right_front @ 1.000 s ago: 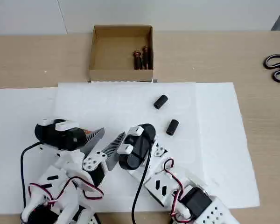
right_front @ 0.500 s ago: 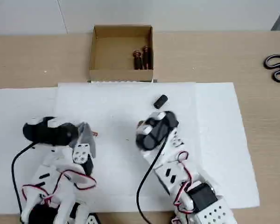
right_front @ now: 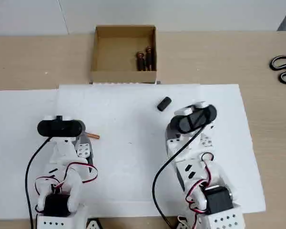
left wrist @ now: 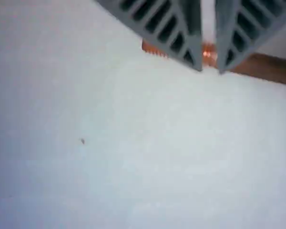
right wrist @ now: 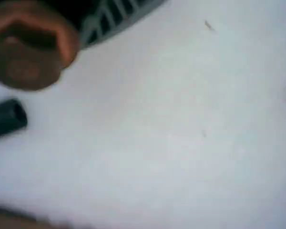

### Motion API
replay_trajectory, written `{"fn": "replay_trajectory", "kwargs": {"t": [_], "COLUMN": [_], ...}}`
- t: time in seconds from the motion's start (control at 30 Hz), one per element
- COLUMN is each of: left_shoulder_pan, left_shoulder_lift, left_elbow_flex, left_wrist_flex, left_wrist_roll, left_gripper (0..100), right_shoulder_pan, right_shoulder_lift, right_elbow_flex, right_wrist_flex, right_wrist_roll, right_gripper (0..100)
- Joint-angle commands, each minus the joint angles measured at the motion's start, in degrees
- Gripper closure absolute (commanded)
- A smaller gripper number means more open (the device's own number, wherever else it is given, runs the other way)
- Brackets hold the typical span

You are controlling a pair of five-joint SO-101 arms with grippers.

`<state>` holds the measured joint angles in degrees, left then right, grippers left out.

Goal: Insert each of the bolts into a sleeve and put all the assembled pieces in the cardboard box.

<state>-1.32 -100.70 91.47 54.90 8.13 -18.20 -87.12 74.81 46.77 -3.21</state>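
A copper bolt (right_front: 93,136) lies on the white foam sheet (right_front: 128,157). My left gripper (left wrist: 209,62) hangs just over this bolt (left wrist: 262,67), its grey fingers (left wrist: 181,28) almost together and across the shaft, not clamped on it. My right gripper (right wrist: 74,33) holds a second bolt whose brown hex head (right wrist: 28,52) looms close to the camera. A black sleeve (right wrist: 7,117) lies on the foam beyond it. In the high view a sleeve (right_front: 164,103) sits just ahead of the right arm (right_front: 193,119). The cardboard box (right_front: 107,52) holds assembled pieces (right_front: 145,59).
The foam sheet covers most of the wooden table (right_front: 229,57). Scissors (right_front: 283,69) lie at the far right edge. The box stands behind the foam's far edge. Cables trail from both arm bases near the front.
The two grippers were close together at the foam's middle; they have drawn apart. The left arm swung left over the bolt, and the right arm moved right, covering the second sleeve.
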Motion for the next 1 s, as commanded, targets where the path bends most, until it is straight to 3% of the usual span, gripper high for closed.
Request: {"fn": "replay_trajectory", "kwargs": {"t": [0.0, 0.43, 0.97], "left_shoulder_pan": [-0.26, -0.26, 0.09], "left_shoulder_lift": [-0.35, -0.44, -0.44], "left_elbow_flex": [1.01, 3.21, 3.03], "left_wrist_flex": [-1.76, -2.02, -2.02], "left_wrist_roll": [-0.26, 0.09, -0.09], "left_gripper": [99, 99, 99], "right_shoulder_pan": [0.66, 0.84, 0.57], "right_shoulder_lift": [1.01, 33.98, 71.69], "right_elbow_flex": [-7.56, -37.1, -60.48], "right_wrist_flex": [0.13, -0.75, -17.1], "right_wrist_roll": [-0.53, -0.53, -0.44], "right_gripper": [99.6, 99.6, 99.6]}}
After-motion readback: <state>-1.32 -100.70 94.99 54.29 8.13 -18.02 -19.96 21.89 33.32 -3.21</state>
